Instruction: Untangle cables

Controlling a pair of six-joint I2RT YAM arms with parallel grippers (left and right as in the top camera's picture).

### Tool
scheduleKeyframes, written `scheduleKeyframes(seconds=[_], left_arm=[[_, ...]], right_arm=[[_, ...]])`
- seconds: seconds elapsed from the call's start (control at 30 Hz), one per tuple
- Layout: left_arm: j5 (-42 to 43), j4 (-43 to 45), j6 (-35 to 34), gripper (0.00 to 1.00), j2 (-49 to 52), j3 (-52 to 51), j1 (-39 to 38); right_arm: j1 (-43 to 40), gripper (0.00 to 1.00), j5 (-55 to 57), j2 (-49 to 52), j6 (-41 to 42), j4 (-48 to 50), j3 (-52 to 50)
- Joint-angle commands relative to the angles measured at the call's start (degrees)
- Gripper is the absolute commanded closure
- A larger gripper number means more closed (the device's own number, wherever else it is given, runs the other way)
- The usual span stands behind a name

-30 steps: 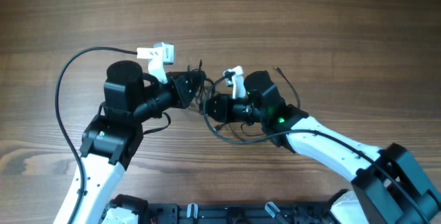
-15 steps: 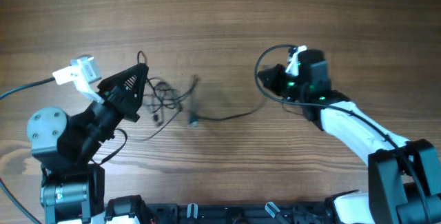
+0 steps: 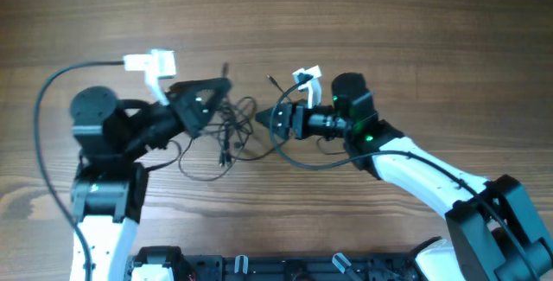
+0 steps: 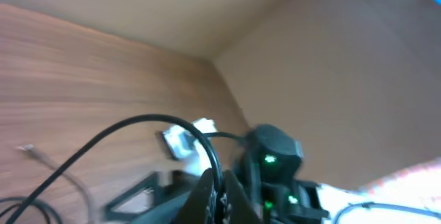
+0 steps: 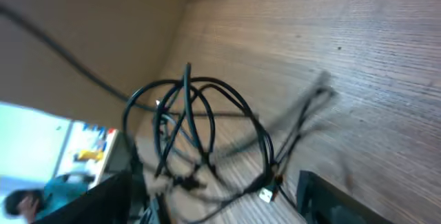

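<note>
Left gripper (image 4: 220,193): fingers pressed together on a black strand that arcs up and left out of the pinch. The wrist view is blurry, but the pinch itself reads clearly. From overhead it sits at the left edge of the cables (image 3: 232,130) and points right.

Right gripper (image 3: 266,118): spread. The wrist view shows its fingers (image 5: 324,196) wide apart at the bottom corners with nothing between the pads. It points left at the bundle, just beside its right edge; contact can't be judged.

The cables hang in the air between the two grippers, a loose knot of overlapping loops above the wood. One strand trails toward the near left and another curves right under the right gripper. A tiny plug end (image 5: 266,195) hangs in the air at the near edge of the loops, and a second strand runs off to the right, motion-blurred.

Right arm (image 4: 272,158) has a green LED lit and faces the left wrist camera. A thicker arm cable (image 3: 47,117) loops around the left arm, apart from the bundle. The table (image 3: 389,22) is wood grain.
</note>
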Motion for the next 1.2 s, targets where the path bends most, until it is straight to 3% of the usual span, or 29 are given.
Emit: scheduleKeyframes(seconds=[0.0,0.1,0.17,0.27,0.33,0.47,0.5,0.63,0.9,1.17], left_arm=[[4.83,3.89,-0.15,0.96,2.21,0.59,-5.25],[4.85,6.45,-0.17,0.96,3.15,0.59,-9.16],[4.85,7.65,-0.39,0.96,3.17,0.59,-11.58],[4.87,10.03,-0.66,0.96,2.99,0.59,-14.27],[4.85,12.11,-1.73,0.96,2.67,0.59,-14.47],[4.83,17.14,-2.75,0.96,1.92,0.59,-12.63],[4.83,17.38,-2.75,0.96,1.73,0.59,-11.67],[4.85,17.35,-3.65,0.96,0.42,0.59,-4.61],[4.76,17.4,-6.84,0.96,-0.26,0.59,15.76],[-3.45,17.33,-6.84,0.96,0.26,0.59,30.58]], right_arm=[[2.86,0.21,7.82,0.7,1.42,0.17,0.26],[4.55,0.21,11.17,0.7,1.49,-0.46,0.26],[4.94,0.27,17.16,0.7,4.0,-2.14,0.26],[4.92,0.53,25.31,0.7,8.63,-3.98,0.24],[4.92,0.59,25.03,0.7,8.7,-3.02,0.24],[4.55,0.93,26.84,0.7,6.97,-6.62,0.24],[4.02,0.96,29.68,0.68,7.15,-9.18,0.26],[-3.13,0.96,35.12,0.68,6.54,-16.35,0.26],[-26.91,0.96,26.93,0.66,2.4,-16.85,0.26],[-37.94,0.96,26.73,0.68,0.96,-20.65,0.26]])
